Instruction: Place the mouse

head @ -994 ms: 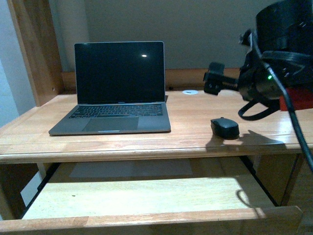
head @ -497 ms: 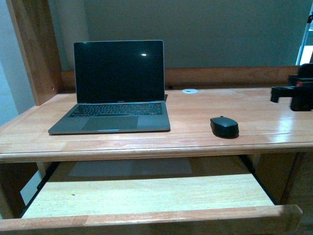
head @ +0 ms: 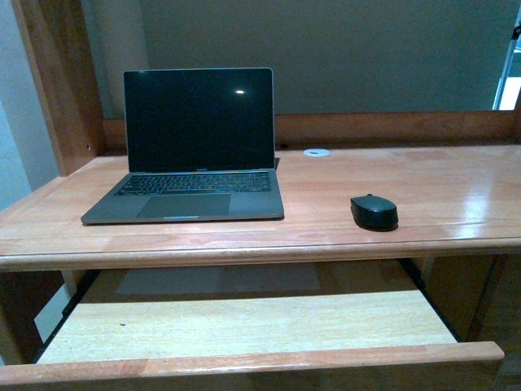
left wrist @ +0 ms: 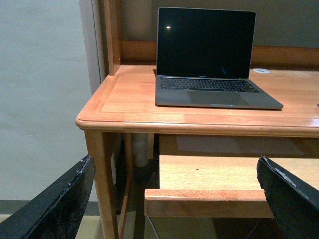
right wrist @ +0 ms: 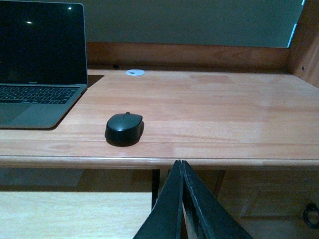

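The small black mouse (head: 374,212) lies on the wooden desk top (head: 423,187), right of the grey laptop (head: 195,147). The right wrist view also has the mouse (right wrist: 124,128), resting alone near the desk's front edge. My right gripper (right wrist: 181,164) is shut with nothing in it, held in front of and below that edge, apart from the mouse. My left gripper (left wrist: 174,199) is open and empty, low in front of the desk's left corner, its two fingers (left wrist: 60,204) spread wide. Neither arm shows in the front view.
A pulled-out keyboard shelf (head: 244,326) juts forward under the desk top. A small white round grommet (head: 316,152) sits at the back by the raised rear rail. A wooden side panel (head: 49,81) bounds the desk's left.
The right arm, a second ago hanging over the desk's right side just past the mouse, has drawn back to the right and left the front view. The mouse has stayed in place.
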`<move>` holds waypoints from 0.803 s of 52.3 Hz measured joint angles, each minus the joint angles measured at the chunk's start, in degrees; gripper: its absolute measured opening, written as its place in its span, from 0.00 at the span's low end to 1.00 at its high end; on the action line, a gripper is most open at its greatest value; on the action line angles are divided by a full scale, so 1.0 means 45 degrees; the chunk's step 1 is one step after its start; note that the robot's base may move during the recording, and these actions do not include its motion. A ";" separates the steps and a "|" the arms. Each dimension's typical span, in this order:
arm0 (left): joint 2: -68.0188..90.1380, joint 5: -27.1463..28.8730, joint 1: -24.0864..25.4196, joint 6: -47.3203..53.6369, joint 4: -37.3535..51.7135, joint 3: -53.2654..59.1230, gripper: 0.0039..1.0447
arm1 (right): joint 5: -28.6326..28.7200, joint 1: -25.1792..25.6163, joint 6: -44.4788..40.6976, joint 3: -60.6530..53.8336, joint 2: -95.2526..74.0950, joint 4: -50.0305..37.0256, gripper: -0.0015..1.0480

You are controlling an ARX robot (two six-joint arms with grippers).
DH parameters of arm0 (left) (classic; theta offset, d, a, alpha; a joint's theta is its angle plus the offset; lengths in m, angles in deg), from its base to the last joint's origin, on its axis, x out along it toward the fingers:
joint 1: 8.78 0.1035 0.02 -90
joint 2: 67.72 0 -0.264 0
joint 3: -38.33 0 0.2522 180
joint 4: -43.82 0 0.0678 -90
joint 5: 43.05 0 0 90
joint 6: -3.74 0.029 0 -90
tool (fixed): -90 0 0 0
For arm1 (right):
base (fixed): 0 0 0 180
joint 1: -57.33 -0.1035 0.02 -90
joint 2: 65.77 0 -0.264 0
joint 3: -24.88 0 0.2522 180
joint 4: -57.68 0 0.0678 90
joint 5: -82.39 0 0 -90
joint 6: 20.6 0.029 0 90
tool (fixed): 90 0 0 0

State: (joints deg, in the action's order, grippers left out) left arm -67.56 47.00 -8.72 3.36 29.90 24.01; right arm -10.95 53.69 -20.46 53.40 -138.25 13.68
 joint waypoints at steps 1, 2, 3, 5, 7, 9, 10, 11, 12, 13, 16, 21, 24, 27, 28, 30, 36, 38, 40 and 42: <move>0.0000 0.0005 0.0000 0.0000 0.0000 0.0000 0.94 | 0.0010 0.0010 0.0000 -0.0073 0.0092 0.0034 0.02; 0.0000 0.0000 0.0000 0.0000 0.0000 0.0000 0.94 | 0.0112 0.0078 0.0000 -0.0214 0.0262 0.0087 0.02; 0.0000 0.0000 0.0000 0.0000 0.0000 0.0000 0.94 | 0.0248 0.0155 0.0000 -0.0287 0.0345 0.0112 0.02; 0.0000 0.0000 0.0000 0.0000 0.0005 0.0000 0.94 | 0.0695 0.0612 0.0000 -0.0627 0.0748 0.0257 0.02; 0.0000 0.0010 0.0000 0.0000 0.0000 0.0000 0.94 | 0.0636 0.0865 0.0000 -0.0908 0.1171 0.0457 0.02; 0.0000 0.0005 0.0000 0.0000 0.0000 0.0000 0.94 | 0.0617 0.0894 0.0000 -0.1137 0.1549 0.0583 0.02; 0.0000 0.0000 0.0000 0.0000 0.0000 0.0000 0.94 | 0.0695 0.0879 0.0000 -0.1292 0.1826 0.0695 0.02; 0.0000 0.0000 0.0000 0.0000 0.0000 0.0000 0.94 | 0.0709 0.0855 -0.0005 -0.1457 0.1851 0.0325 0.02; 0.0000 -0.0005 0.0000 0.0000 0.0005 0.0000 0.94 | 0.0714 0.0831 0.0000 -0.1637 0.1797 -0.0170 0.02; 0.0000 -0.0005 0.0000 0.0000 0.0000 0.0000 0.94 | 0.0719 0.0821 0.0000 -0.1690 0.1792 -0.0301 0.02; 0.0000 -0.0005 0.0000 -0.0005 0.0000 0.0000 0.94 | 0.0753 0.0821 -0.0005 -0.1899 0.1957 0.0053 0.02; 0.0000 0.0000 0.0000 0.0000 -0.0005 0.0000 0.94 | 0.0763 0.0811 -0.0005 -0.2477 0.2919 0.0899 0.02; 0.0000 0.0000 0.0000 0.0000 0.0000 0.0000 0.94 | 0.0743 0.0816 -0.0005 -0.2550 0.3871 0.1428 0.02; 0.0000 0.0000 0.0000 0.0000 0.0000 0.0000 0.94 | 0.0753 0.0816 -0.0005 -0.2642 0.4639 0.1957 0.02; 0.0000 0.0000 0.0000 0.0000 -0.0005 0.0000 0.94 | 0.0753 0.0811 -0.0005 -0.2696 0.4925 0.2239 0.02; 0.0000 0.0000 0.0000 0.0000 0.0000 0.0000 0.94 | 0.0763 0.0811 -0.0005 -0.2846 0.5401 0.2686 0.02; 0.0000 0.0000 0.0000 0.0000 0.0000 0.0000 0.94 | 0.0758 0.0811 -0.0010 -0.3075 0.7329 0.4279 0.02; 0.0000 0.0000 0.0000 0.0000 0.0000 0.0000 0.94 | 0.0753 0.0811 -0.0010 -0.3079 0.7864 0.4809 0.02; 0.0000 0.0000 0.0000 0.0000 0.0000 0.0000 0.94 | 0.0753 0.0811 -0.0010 -0.3079 0.8286 0.5197 0.02; 0.0000 0.0000 0.0000 0.0000 0.0000 0.0000 0.94 | 0.0753 0.0816 -0.0010 -0.3079 0.8519 0.5396 0.02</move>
State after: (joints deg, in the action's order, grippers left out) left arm -67.56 47.00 -8.72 3.36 29.90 24.01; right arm -7.56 57.36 -20.50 39.54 -99.92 37.96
